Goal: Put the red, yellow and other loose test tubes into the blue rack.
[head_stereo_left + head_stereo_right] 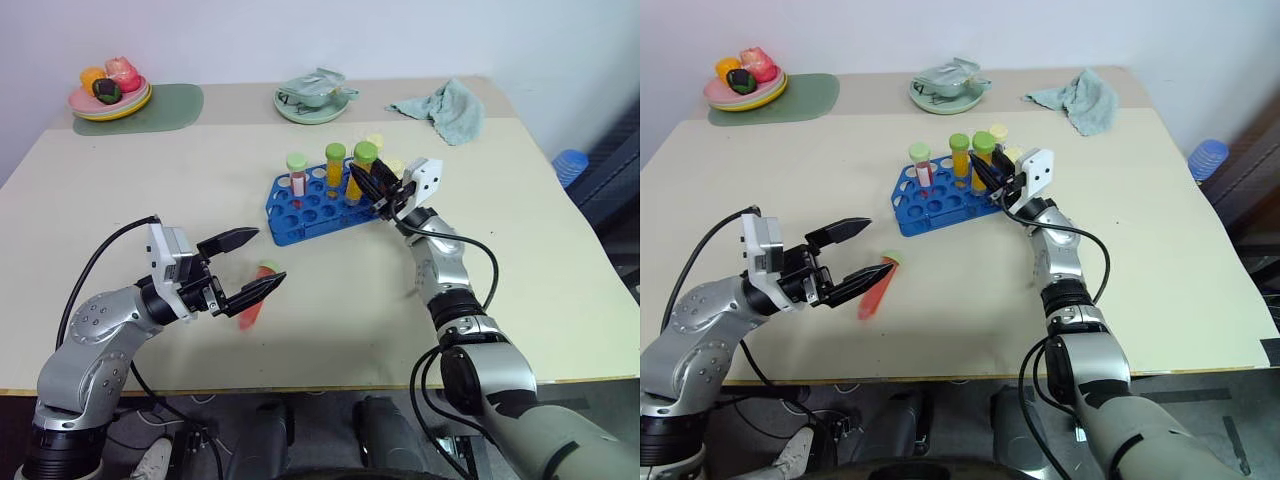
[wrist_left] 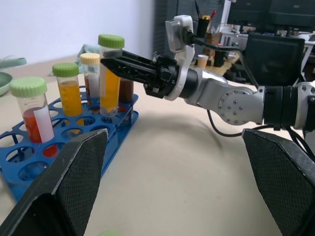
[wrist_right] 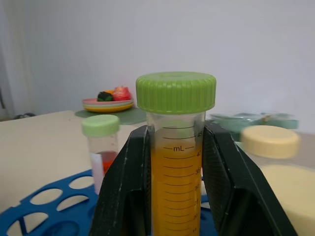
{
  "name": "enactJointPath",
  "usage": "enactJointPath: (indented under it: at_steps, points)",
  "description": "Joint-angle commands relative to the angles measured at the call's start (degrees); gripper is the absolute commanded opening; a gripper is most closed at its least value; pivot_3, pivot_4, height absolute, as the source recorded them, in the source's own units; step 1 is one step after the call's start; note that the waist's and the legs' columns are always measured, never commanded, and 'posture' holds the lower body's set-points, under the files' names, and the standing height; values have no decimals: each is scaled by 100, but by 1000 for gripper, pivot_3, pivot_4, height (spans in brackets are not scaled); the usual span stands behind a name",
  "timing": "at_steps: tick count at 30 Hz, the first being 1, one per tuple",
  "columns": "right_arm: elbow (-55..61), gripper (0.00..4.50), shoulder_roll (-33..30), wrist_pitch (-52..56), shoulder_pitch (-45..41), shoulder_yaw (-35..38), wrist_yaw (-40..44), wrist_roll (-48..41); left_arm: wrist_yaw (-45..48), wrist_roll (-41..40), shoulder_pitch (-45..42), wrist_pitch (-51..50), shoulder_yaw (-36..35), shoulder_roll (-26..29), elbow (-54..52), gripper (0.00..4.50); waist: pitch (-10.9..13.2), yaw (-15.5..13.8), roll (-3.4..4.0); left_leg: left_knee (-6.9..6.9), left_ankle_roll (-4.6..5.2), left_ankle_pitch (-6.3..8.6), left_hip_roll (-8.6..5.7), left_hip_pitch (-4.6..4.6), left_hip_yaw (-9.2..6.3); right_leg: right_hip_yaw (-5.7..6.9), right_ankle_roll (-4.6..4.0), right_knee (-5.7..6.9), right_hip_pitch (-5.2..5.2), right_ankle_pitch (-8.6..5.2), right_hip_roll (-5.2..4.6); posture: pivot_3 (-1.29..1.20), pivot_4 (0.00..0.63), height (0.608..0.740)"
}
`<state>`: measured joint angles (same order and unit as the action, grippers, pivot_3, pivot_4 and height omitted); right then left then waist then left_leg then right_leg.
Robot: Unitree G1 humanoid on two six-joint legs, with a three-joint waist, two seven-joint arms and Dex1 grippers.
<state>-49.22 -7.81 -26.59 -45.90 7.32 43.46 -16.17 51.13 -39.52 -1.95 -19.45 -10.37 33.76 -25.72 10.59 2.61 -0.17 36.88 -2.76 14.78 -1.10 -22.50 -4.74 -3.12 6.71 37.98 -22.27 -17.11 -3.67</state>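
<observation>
Gripping tight, the right hand (image 3: 174,196) has its two black fingers clamped on the yellow tube (image 3: 175,187), green cap above the fingers, right over the blue rack (image 1: 315,205). The right wrist view catches the printed scale on that tube, "mL" beside the graduation lines, with figures too small to trust. The left wrist view shows it from the side: the tube upright, its lower end just above the rack at the near corner, a second yellow tube (image 2: 70,96) and a white-labelled tube (image 2: 35,115) with red liquid standing in holes alongside, and a dark brown tube (image 2: 126,91) with a cream cap behind.

Out on the left, the left hand (image 1: 250,268) hangs with fingers spread wide, grasping nothing. Just beyond its fingertips the red tube (image 1: 255,300) lies flat on the surface (image 1: 120,180).

Farther back sit a plate of toy fruit (image 1: 110,92) on a green mat (image 1: 165,108), a green bowl (image 1: 315,98) and a crumpled teal cloth (image 1: 445,108).
</observation>
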Motion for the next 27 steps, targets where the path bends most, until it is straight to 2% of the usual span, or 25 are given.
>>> enactJointPath:
  at_steps: [1,10,27]
  points:
    - [77,819,5,117,175,0,80,-16,-3,-113,2,39,-99,28,-204,4500,0,4,0,-1,0,0,0,0,0,0,0,0,0,0,0,0,150,740]
    - [818,819,169,369,662,-161,55,-39,-4,-99,-29,51,-56,-1,-167,4500,0,3,0,-2,0,0,1,0,0,0,0,0,0,0,-1,0,150,740]
    - [385,819,310,261,254,-185,78,32,-14,-80,-14,69,-69,-17,-181,4500,0,10,0,-5,0,0,2,1,1,-1,-2,0,-3,-1,1,0,150,740]
